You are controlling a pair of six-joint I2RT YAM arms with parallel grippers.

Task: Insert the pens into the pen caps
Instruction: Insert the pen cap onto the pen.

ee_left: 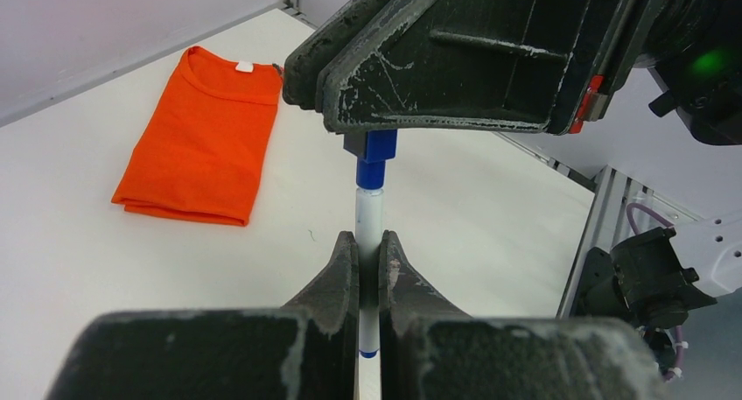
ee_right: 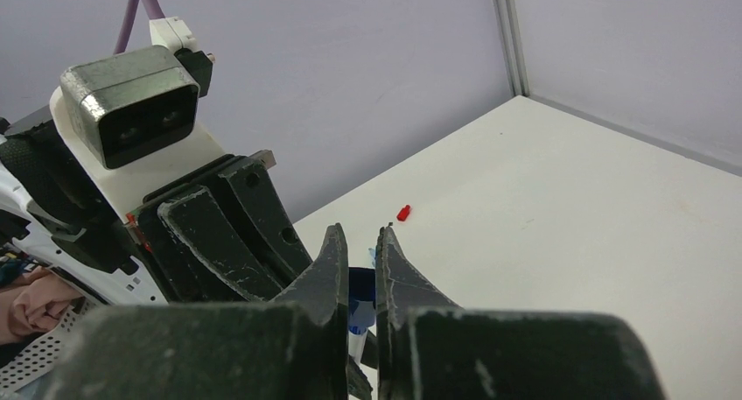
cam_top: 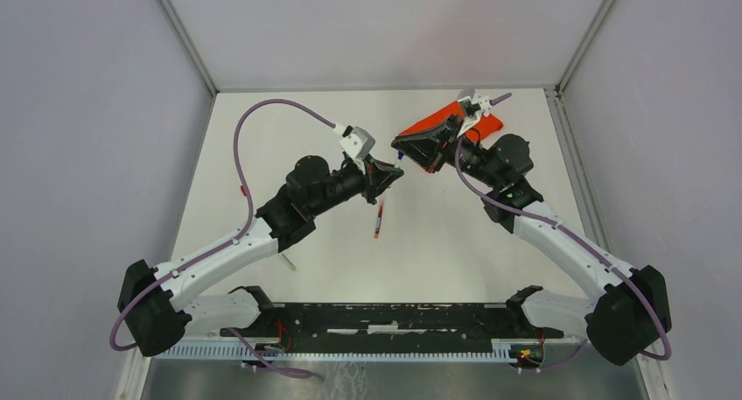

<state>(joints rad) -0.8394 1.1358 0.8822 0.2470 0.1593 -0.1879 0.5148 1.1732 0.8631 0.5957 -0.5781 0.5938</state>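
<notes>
Both arms met above the far middle of the white worktop [cam_top: 455, 242], well apart from the grey enclosure walls [cam_top: 87, 111] on either side. Left end effector [ee_left: 368, 242] was clenched on a white-barrelled pen with blue ends [ee_left: 368, 209], fingers pinching the barrel low down, pen upright in the left wrist view with its bottom blue end showing below the fingers. Right end effector [ee_right: 359, 235] was clamped on a blue tubular plastic cap [ee_left: 371, 146], the cap showing between its two fingers just behind the tips. Pen's upper blue end met the mouth of the cap, the two in line; how deep it sat could not be told. The two end effectors were close, nearly tip to tip. A red-ended pen [cam_top: 379, 218] lay on the worktop just nearer than the left end effector, apart from both arms. A white pen [cam_top: 287, 262], tip colour unclear, lay beside the left forearm. A small red cap [ee_right: 403, 213] sat alone on open surface near the left wall. Folded orange cloth shirt [ee_left: 206, 137] lay flat toward the far right corner, partly under the right wrist in the top view. Bare white surface stretched between the red-ended pen and the right forearm.
</notes>
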